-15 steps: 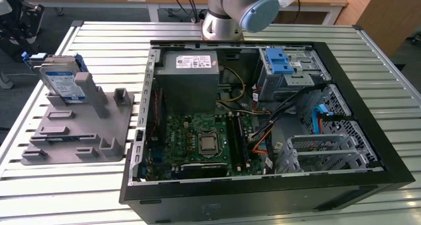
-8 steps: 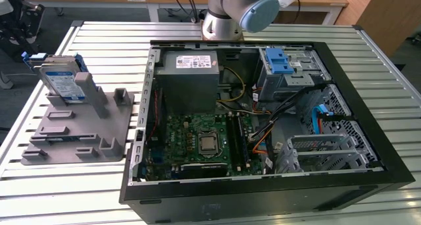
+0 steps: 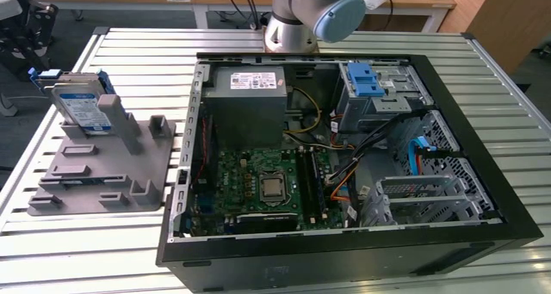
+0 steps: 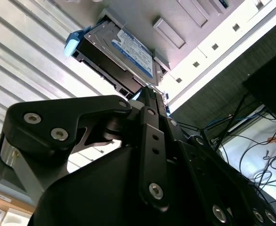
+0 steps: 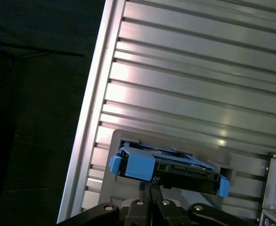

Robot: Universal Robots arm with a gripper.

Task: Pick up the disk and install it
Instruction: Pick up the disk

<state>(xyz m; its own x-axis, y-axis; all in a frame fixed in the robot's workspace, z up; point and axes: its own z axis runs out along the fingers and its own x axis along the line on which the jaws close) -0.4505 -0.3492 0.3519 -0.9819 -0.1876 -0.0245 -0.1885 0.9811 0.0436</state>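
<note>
Disk (image 5: 175, 167) upright in grey holder (image 3: 95, 171), tool (image 5: 150, 187) pinched together just beside its edge

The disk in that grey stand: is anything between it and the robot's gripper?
Nothing visible. In both wrist views the gripper points at the disk with no object between them. The disk stands upright in the grey stand, beside the open computer case.

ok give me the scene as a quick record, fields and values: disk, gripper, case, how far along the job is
disk: upright in the grey holder, at the exterior view's left of the case
gripper: shut, holding nothing, tips pointed at the disk's edge, apart from it
computer case: lying open on the slatted table
progress: disk not yet picked up or installed
</note>
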